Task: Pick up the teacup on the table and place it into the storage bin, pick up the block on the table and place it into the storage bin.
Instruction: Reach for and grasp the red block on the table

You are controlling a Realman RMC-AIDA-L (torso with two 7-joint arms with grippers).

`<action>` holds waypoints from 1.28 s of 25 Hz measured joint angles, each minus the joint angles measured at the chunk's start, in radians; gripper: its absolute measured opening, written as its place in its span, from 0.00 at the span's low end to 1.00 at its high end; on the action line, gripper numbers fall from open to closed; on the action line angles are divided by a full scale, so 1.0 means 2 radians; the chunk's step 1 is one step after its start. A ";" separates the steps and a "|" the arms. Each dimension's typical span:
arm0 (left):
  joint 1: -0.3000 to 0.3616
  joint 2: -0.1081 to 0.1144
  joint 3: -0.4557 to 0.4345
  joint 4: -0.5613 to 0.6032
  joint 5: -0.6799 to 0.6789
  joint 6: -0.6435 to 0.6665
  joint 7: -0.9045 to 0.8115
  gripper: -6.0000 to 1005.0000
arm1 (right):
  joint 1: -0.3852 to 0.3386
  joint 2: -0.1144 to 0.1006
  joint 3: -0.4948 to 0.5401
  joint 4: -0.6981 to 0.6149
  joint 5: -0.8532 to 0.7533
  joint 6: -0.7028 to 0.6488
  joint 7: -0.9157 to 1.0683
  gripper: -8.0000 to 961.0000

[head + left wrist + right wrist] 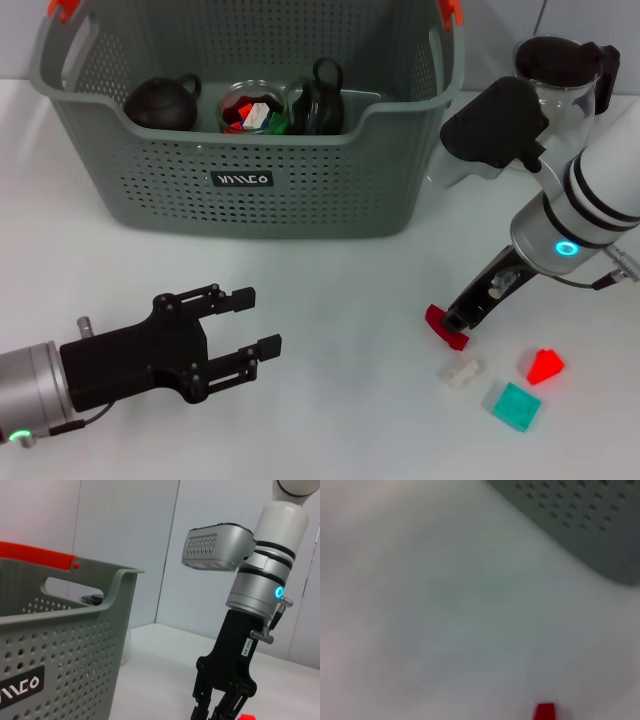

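The grey-green storage bin (300,190) stands at the back of the table, and its wall (55,660) fills the left side of the left wrist view. Inside it lie a black teacup (320,100) on its side, a dark teapot (160,100) and a glass cup (250,108) holding coloured pieces. My right gripper (452,322) reaches down to the table right of the bin, part open at a red block (445,328). The same gripper (215,712) shows with the block (247,716) at its tips. My left gripper (258,322) hovers open and empty at the front left.
A white block (462,373), a teal block (515,405) and an orange-red block (545,367) lie on the table near the right gripper. A glass pitcher with a black lid (560,70) stands behind the right arm.
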 joint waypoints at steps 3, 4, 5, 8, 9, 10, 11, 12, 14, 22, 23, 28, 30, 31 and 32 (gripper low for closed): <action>-0.001 0.000 0.000 0.000 0.000 -0.001 0.000 0.64 | 0.002 0.001 -0.003 0.004 0.000 0.000 -0.002 0.39; -0.001 0.000 0.000 -0.001 0.000 -0.001 0.000 0.64 | 0.004 0.002 -0.003 0.008 0.001 0.001 -0.002 0.38; -0.001 0.000 0.000 -0.001 0.000 -0.001 0.000 0.64 | 0.006 0.002 -0.003 0.013 0.001 0.002 -0.003 0.38; -0.002 0.000 0.000 -0.002 0.000 -0.002 0.000 0.64 | 0.009 0.002 -0.003 0.023 0.001 0.008 -0.003 0.36; -0.002 0.000 0.000 -0.002 0.000 -0.002 0.000 0.64 | 0.011 0.002 -0.003 0.027 0.001 0.011 -0.003 0.36; -0.002 0.000 0.000 -0.002 0.000 -0.003 0.000 0.64 | 0.012 0.002 -0.003 0.030 0.001 0.014 -0.003 0.36; -0.002 0.000 0.000 -0.002 0.000 -0.003 0.000 0.64 | 0.015 0.003 -0.003 0.037 0.002 0.020 -0.004 0.36; -0.002 0.000 0.000 -0.002 0.000 -0.003 0.000 0.64 | 0.015 0.003 -0.003 0.037 0.002 0.020 -0.004 0.35; -0.002 0.000 0.000 -0.003 0.000 -0.003 0.000 0.64 | 0.019 0.003 -0.004 0.044 0.003 0.025 -0.007 0.35; -0.002 0.000 0.000 -0.005 0.000 -0.008 0.000 0.64 | 0.025 0.005 -0.024 0.051 0.005 0.034 -0.013 0.33; -0.002 0.000 0.000 -0.005 0.000 -0.008 0.000 0.64 | 0.026 0.005 -0.025 0.051 0.005 0.034 -0.012 0.33; -0.002 0.000 0.000 -0.005 0.000 -0.008 0.000 0.64 | 0.026 0.005 -0.028 0.052 0.005 0.035 -0.010 0.31; -0.002 0.000 0.000 -0.005 0.000 -0.008 0.000 0.64 | 0.026 0.005 -0.030 0.053 0.005 0.035 -0.009 0.31; -0.002 0.000 0.000 -0.005 0.000 -0.008 0.000 0.64 | 0.026 0.005 -0.030 0.053 0.005 0.035 -0.009 0.31; -0.002 0.000 0.000 -0.005 0.000 -0.008 0.000 0.64 | 0.026 0.005 -0.031 0.054 0.005 0.035 -0.009 0.30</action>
